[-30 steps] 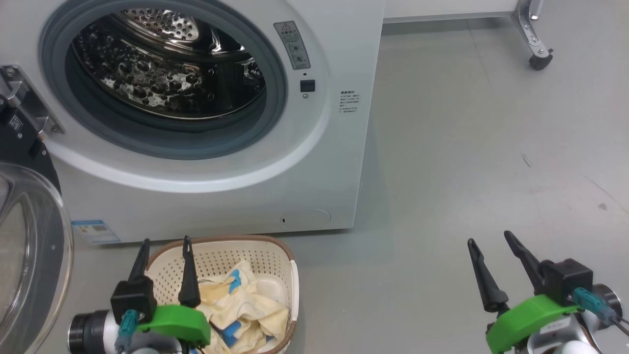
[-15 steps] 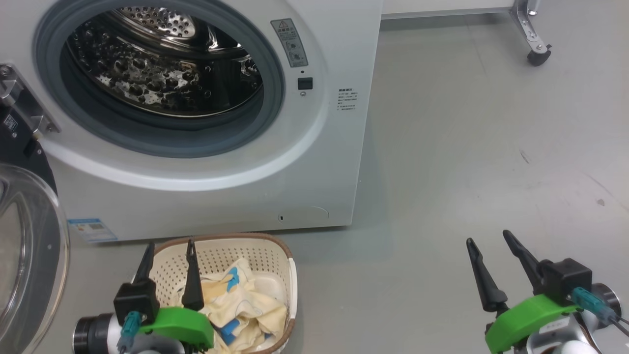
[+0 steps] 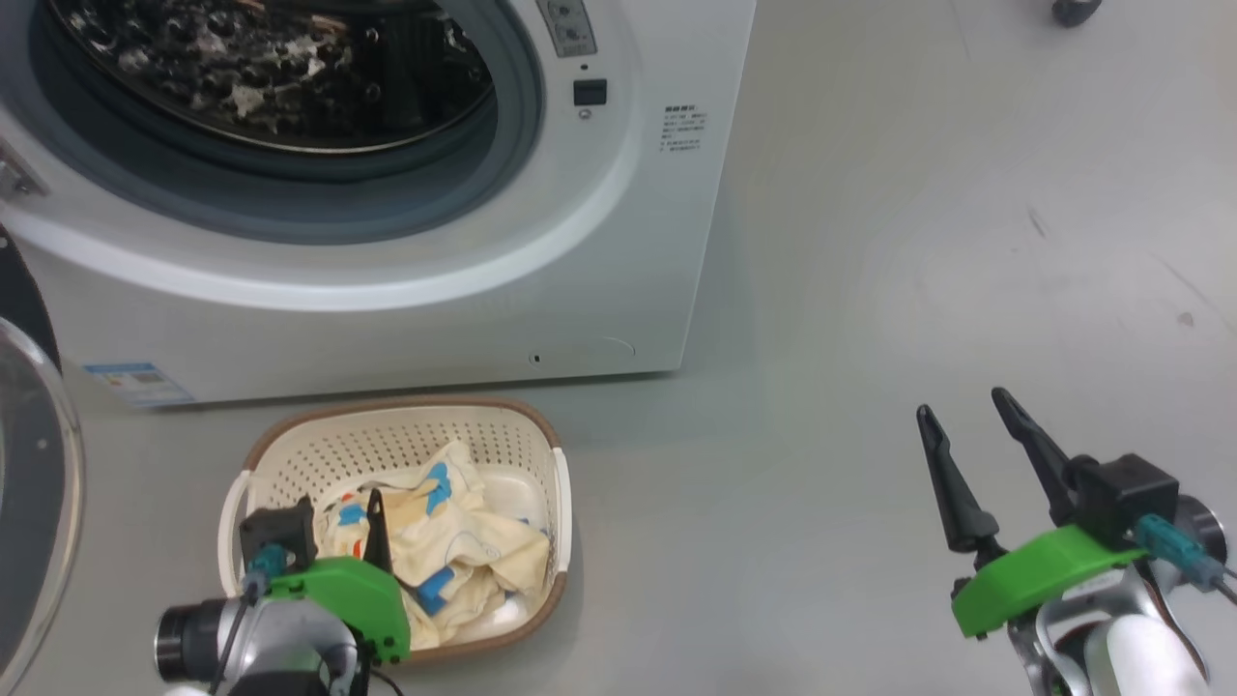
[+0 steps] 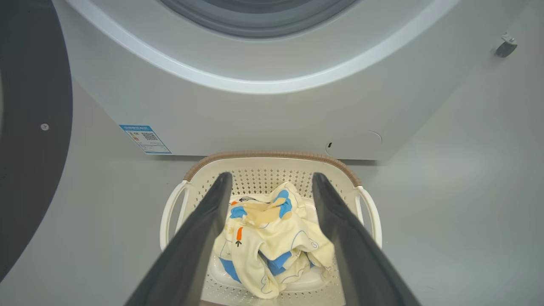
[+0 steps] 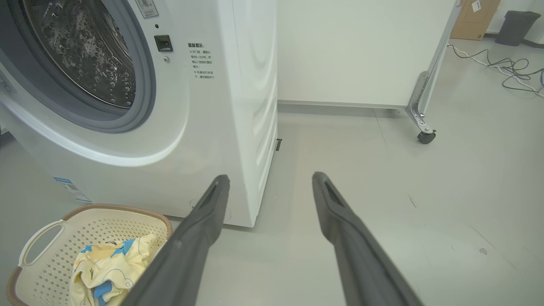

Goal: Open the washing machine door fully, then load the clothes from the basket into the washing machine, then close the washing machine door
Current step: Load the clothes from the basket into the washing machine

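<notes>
The clothes [image 3: 454, 541] are bunched in a loose heap inside the basket [image 3: 406, 416], cream-yellow with blue patches. A bit of bare basket base is left showing toward 1 o'clock in the head view. The basket is parked on the grey floor [image 3: 870, 242], at about 7 o'clock in that view. It's just in front of the washing machine [image 3: 387, 329], which is found at the basket's 12 o'clock. The washing machine door [image 3: 34, 483] is swung open, out at the basket's 9 o'clock, so the steel drum [image 3: 271, 77] is left exposed. A blue sticker [image 3: 135, 382] can be made out at the washer's lower corner, around 10 o'clock from the basket.

The left gripper [image 4: 272, 178] is held over the basket's 8 o'clock side. Its jaws are spread wide and nothing is gripped. In its wrist view the heap is framed between the two fingers. Whether the tips are touching fabric can't be told.

The right gripper [image 3: 962, 401] is kept well apart from the basket, off at 3 o'clock above bare floor. It's also spread wide and empty. A caster wheel [image 5: 426, 137] is spotted farther back at about 3 o'clock in the right wrist view.
</notes>
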Tool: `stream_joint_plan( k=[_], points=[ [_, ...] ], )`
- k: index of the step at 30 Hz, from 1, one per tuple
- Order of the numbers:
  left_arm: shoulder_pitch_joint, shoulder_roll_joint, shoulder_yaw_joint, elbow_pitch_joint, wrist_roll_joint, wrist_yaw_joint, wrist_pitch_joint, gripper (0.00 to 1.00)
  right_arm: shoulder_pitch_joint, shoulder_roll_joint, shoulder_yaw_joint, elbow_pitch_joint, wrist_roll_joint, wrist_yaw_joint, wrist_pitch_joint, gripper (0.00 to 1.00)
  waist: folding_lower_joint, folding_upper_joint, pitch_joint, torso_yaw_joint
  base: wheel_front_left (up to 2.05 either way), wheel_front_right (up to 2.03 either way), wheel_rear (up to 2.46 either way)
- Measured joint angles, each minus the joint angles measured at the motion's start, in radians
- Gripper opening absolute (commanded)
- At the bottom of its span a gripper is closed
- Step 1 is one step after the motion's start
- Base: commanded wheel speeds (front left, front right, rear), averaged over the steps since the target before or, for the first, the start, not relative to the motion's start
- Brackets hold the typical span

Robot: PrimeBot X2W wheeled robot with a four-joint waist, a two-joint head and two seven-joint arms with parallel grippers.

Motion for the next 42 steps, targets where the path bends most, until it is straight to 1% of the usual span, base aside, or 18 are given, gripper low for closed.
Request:
stream_joint_plan(
  k=[3,4,11,18,20,24,28,31,36,42],
  points=[
    [-0.081,-0.001,-0.002,0.103,-0.008,-0.028,0.013,1.0,-0.037,0.0,-0.001,-0.007,0.0,0.0,-0.002,1.0,0.0,0.0,0.049,-0.008,0.0,0.0,0.0],
    [-0.081,-0.001,-0.002,0.103,-0.008,-0.028,0.013,1.0,-0.037,0.0,-0.001,-0.007,0.0,0.0,-0.002,1.0,0.0,0.0,0.049,-0.008,0.0,0.0,0.0],
    [-0.257,-0.009,-0.001,0.32,-0.041,-0.109,0.034,1.0,-0.113,0.0,0.009,-0.007,0.011,0.0,-0.03,1.0,0.0002,0.0,0.181,-0.035,0.0,0.0,0.0],
    [-0.373,-0.005,0.016,0.482,-0.08,-0.143,0.046,1.0,-0.198,0.0,0.06,0.005,0.036,0.0,-0.063,1.0,0.0003,0.0,0.318,-0.077,0.0,0.0,0.0],
    [-0.397,-0.006,0.023,0.518,-0.091,-0.163,0.063,1.0,-0.211,0.0,0.061,0.007,0.037,0.0,-0.074,1.0,0.0003,-0.0001,0.353,-0.09,0.0,0.0,0.0],
    [-0.439,-0.002,0.053,0.566,-0.132,-0.184,0.101,1.0,-0.244,-0.001,0.082,0.006,0.049,0.0,-0.082,1.0,0.0001,0.0,0.422,-0.112,0.0,0.0,0.0],
    [-0.485,0.007,0.073,0.588,-0.155,-0.185,0.136,1.0,-0.278,-0.002,0.105,0.003,0.055,0.0,-0.094,1.0,0.0001,0.0,0.492,-0.13,0.0,0.0,0.0],
    [-0.525,0.025,0.079,0.594,-0.164,-0.183,0.147,1.0,-0.286,-0.006,0.111,-0.001,0.063,0.0,-0.097,1.0,0.0002,-0.0001,0.544,-0.14,0.0,0.0,0.0],
    [-0.581,0.052,0.104,0.603,-0.182,-0.167,0.152,1.0,-0.301,-0.014,0.121,-0.014,0.074,0.0,-0.105,1.0,0.0001,-0.0001,0.621,-0.154,0.0,0.0,0.0],
    [-0.628,0.069,0.137,0.612,-0.221,-0.162,0.167,1.0,-0.311,-0.017,0.128,-0.039,0.082,0.0,-0.115,1.0,0.0,0.0,0.702,-0.164,0.0,0.0,0.0]
  ],
)
